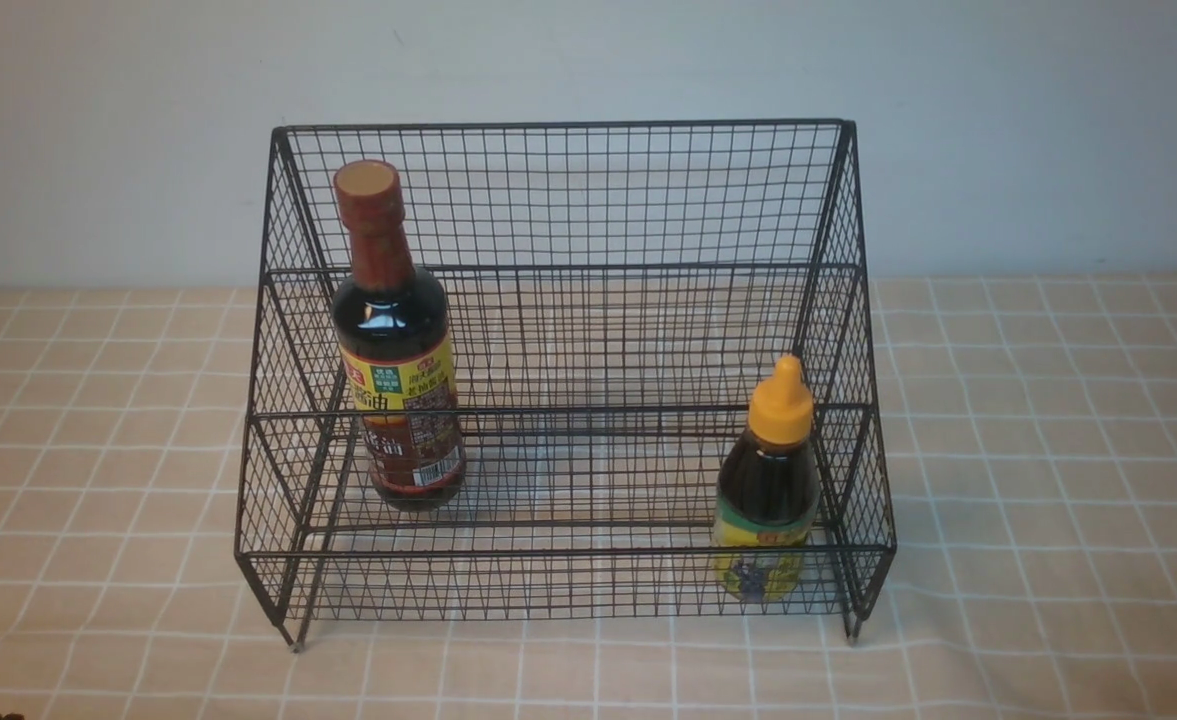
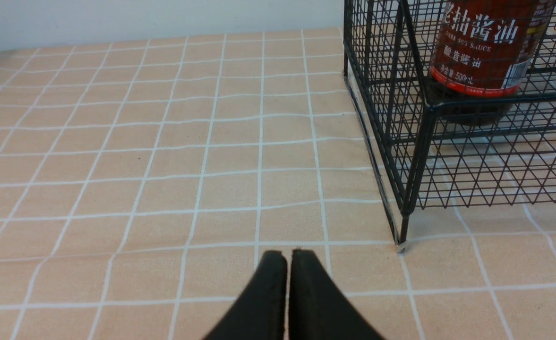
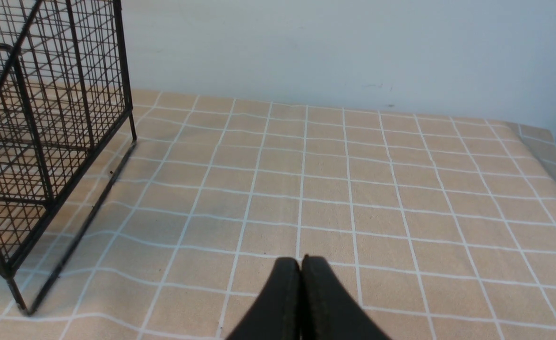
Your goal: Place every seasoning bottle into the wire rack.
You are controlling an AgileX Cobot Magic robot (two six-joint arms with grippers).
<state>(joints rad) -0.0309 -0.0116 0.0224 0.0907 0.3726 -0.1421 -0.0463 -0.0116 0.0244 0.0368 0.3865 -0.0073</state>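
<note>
while both bottles stand inside the wire rack point(image 1: 568, 410) at the centre of the front view, the tall soy sauce bottle point(image 1: 398, 380) is toward its left and the squat yellow-capped bottle point(image 1: 768, 490) at its lower right. the left gripper point(image 2: 289, 257) and the right gripper point(image 3: 303, 262) each have their fingers closed together, holding nothing, over the checked cloth point(image 1: 1048, 480).

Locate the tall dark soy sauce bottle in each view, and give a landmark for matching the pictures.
Front view: the tall bottle stands in the left part of the wire rack.
Left wrist view: its lower part shows behind mesh at the picture's upper right.
Right wrist view: not in it.
Shared landmark: the black wire rack, partly cut off in both wrist views.
</note>
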